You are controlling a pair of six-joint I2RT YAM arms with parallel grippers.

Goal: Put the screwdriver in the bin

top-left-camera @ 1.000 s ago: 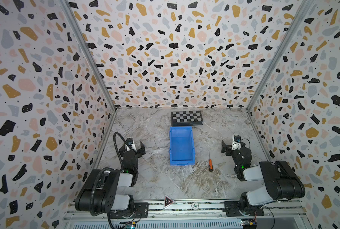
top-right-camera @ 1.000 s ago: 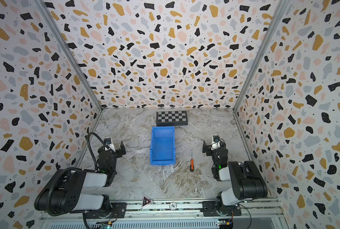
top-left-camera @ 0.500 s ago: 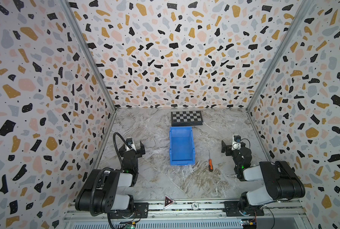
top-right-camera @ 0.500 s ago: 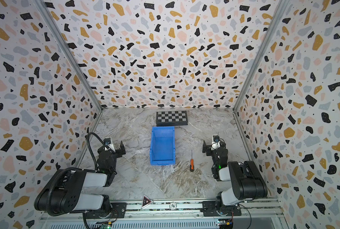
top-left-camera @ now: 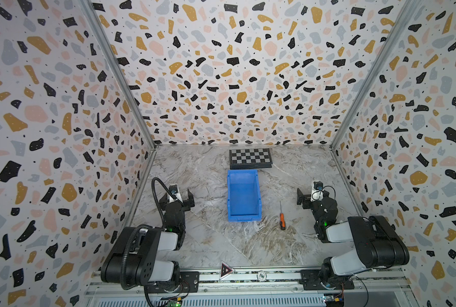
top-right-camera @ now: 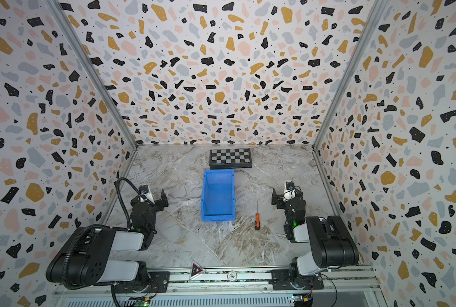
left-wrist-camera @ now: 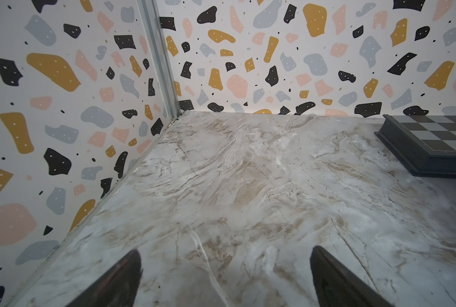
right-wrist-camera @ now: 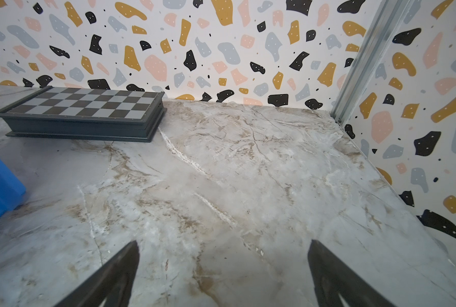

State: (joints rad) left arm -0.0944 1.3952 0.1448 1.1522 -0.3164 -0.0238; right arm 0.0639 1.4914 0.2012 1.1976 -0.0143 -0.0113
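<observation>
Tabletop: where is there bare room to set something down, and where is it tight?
Bare: the table between the left tool and the bin; the wide stretch from the bin's front to the near rail; both back corners beside the checkerboard. Tight: the strip between bin and right tool, where the screwdriver lies, and the narrow bin-checkerboard gap.

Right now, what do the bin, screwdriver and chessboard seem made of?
Bin: likely moulded plastic, uniform bright blue, slight sheen.
Screwdriver: thin dark shaft, probably metal; orange-and-black handle, plastic or rubber, too small to tell.
Chessboard: matte dark case, plastic or wood, unclear.
</observation>
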